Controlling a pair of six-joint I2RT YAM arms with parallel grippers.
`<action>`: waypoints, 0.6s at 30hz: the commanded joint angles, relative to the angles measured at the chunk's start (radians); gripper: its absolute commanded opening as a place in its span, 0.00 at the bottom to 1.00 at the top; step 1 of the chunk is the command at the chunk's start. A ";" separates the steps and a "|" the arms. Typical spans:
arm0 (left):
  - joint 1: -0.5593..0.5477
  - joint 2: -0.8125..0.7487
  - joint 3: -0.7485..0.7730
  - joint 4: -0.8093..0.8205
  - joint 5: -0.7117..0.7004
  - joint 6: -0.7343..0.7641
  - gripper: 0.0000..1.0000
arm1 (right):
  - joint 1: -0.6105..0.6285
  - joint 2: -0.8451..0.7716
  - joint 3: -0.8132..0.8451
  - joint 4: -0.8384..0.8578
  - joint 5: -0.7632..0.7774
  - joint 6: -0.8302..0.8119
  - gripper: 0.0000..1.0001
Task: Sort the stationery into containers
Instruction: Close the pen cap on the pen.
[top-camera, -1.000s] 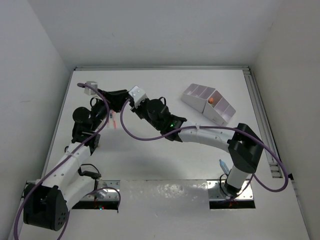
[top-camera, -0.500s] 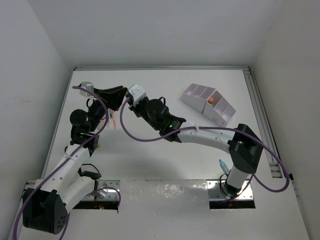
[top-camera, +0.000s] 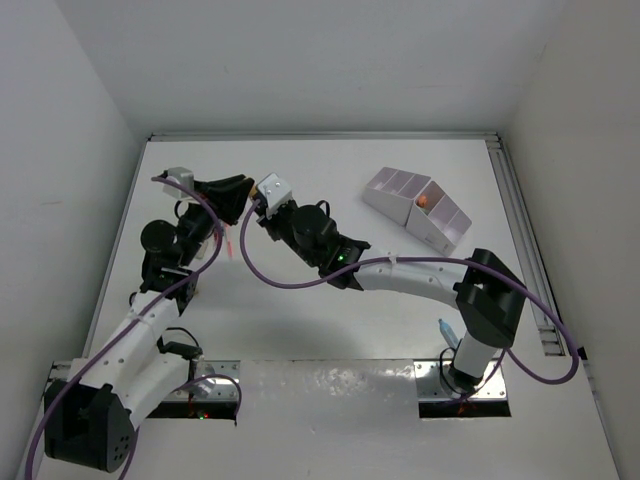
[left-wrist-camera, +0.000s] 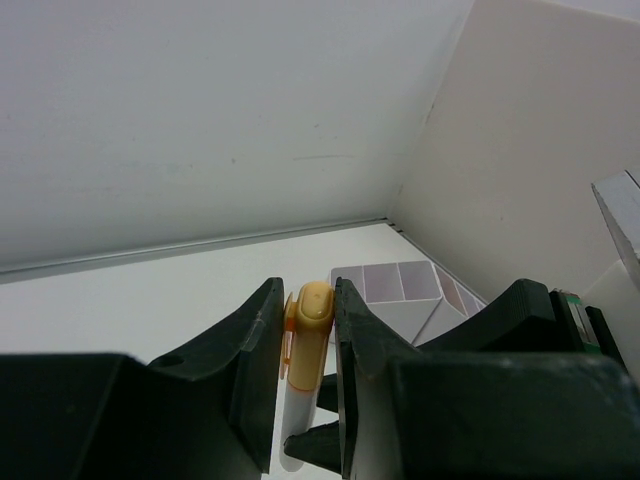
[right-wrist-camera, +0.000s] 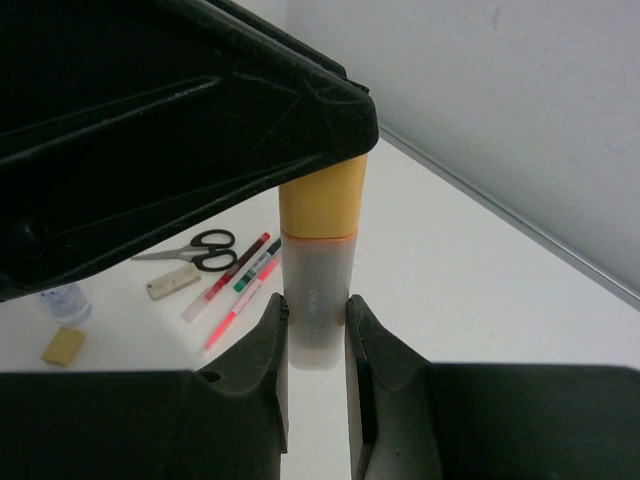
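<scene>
Left fingers and right fingers pinch one orange-capped marker.

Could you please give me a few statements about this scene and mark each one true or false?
1. The left claw and the right claw are both shut on one marker. True.
2. The left claw grips the marker by its lower end. False: it grips the orange cap; the right claw holds the pale barrel.
3. One compartment of the organiser holds an orange item. True.
4. The scissors are inside the organiser. False: they lie on the table beside some pens.
</scene>
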 joint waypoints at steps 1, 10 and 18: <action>-0.035 0.054 -0.095 -0.402 0.094 0.055 0.00 | 0.029 -0.139 0.094 0.528 -0.051 0.014 0.00; -0.040 0.040 -0.104 -0.401 0.131 0.063 0.00 | 0.035 -0.144 0.053 0.505 -0.061 0.002 0.00; -0.045 0.051 -0.089 -0.301 0.205 0.054 0.00 | 0.051 -0.170 -0.049 0.511 -0.035 0.049 0.00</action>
